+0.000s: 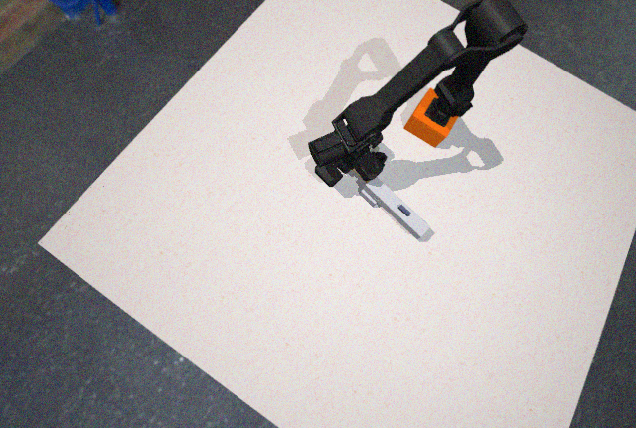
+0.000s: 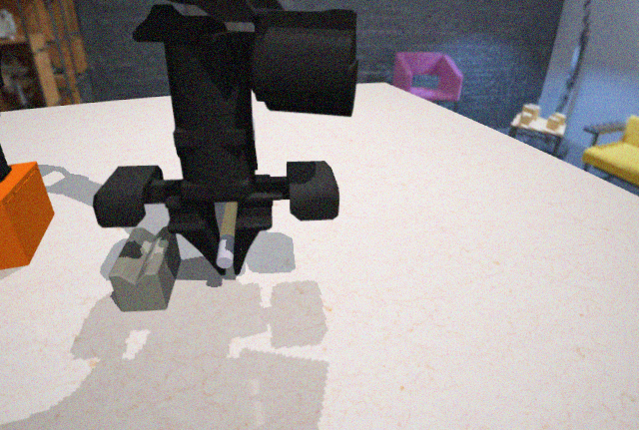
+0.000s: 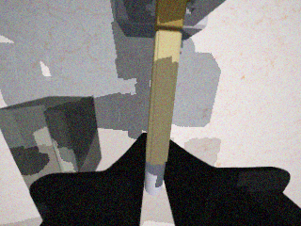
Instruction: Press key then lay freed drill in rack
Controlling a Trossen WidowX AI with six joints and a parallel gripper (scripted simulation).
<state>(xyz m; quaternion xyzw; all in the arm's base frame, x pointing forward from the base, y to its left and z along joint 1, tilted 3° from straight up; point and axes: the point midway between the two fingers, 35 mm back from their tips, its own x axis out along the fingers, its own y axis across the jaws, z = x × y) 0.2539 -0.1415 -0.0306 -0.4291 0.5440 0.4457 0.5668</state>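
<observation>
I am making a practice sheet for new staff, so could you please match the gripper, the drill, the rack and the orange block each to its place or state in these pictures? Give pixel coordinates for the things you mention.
1. gripper (image 2: 230,271) (image 3: 151,137)
2. drill (image 2: 228,223) (image 3: 162,104)
3. rack (image 2: 146,280) (image 3: 77,129)
4. orange block (image 1: 427,128) (image 2: 25,218)

A. grey and grooved, with nothing laid in it
B. beneath the arm's base end, in the top view
C. shut on a thin shaft
D. tan with a pale tip, between the fingers

Pairs: 1-C, 2-D, 3-A, 4-B

Gripper (image 2: 230,271) closed on brass-coloured drill (image 2: 227,223), pale tip pointing downward, grey grooved rack (image 2: 142,288) standing near, orange block (image 2: 23,223) at edge.
</observation>
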